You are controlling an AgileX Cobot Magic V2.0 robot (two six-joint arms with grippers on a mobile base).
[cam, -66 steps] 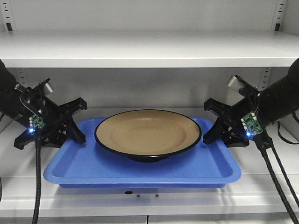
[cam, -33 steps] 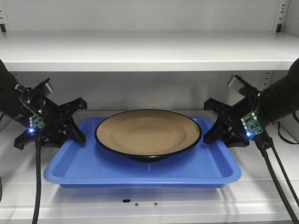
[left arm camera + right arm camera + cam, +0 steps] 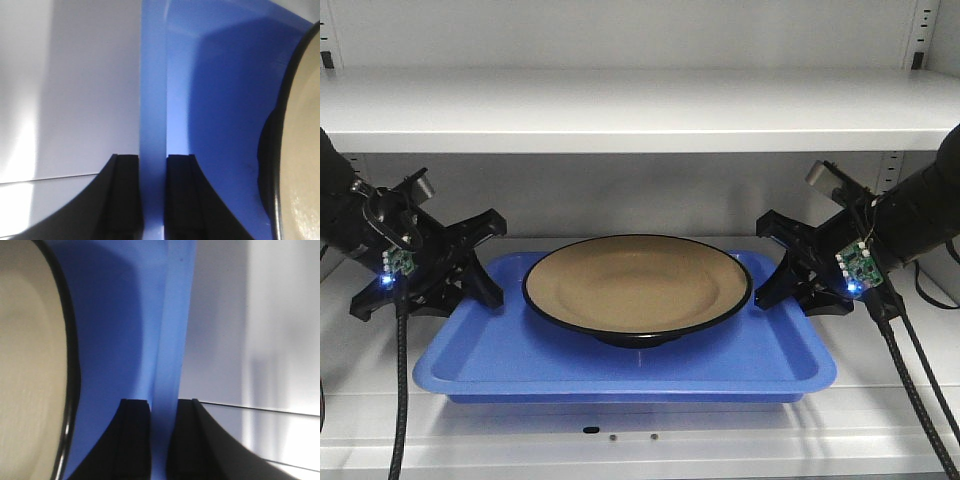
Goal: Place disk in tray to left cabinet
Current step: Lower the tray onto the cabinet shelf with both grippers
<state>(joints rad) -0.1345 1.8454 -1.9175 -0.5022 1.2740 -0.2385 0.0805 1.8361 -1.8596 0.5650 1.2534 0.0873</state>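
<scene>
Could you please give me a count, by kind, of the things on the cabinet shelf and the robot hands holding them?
Plates: 1, the tan disk with a black rim
Trays: 1, the blue tray under it
Robot hands: 2, the left hand and the right hand, each clamped on a tray end rim
Total: 4

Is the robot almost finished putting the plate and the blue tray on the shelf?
Nearly. The disk already sits in the tray, and the tray is inside the left cabinet, low over its shelf; whether it rests there is unclear. In hand: the left end effector and the right end effector each pinch a tray rim. Left to do: move the tray further in, set it down if needed, let go and pull both arms out.
</scene>
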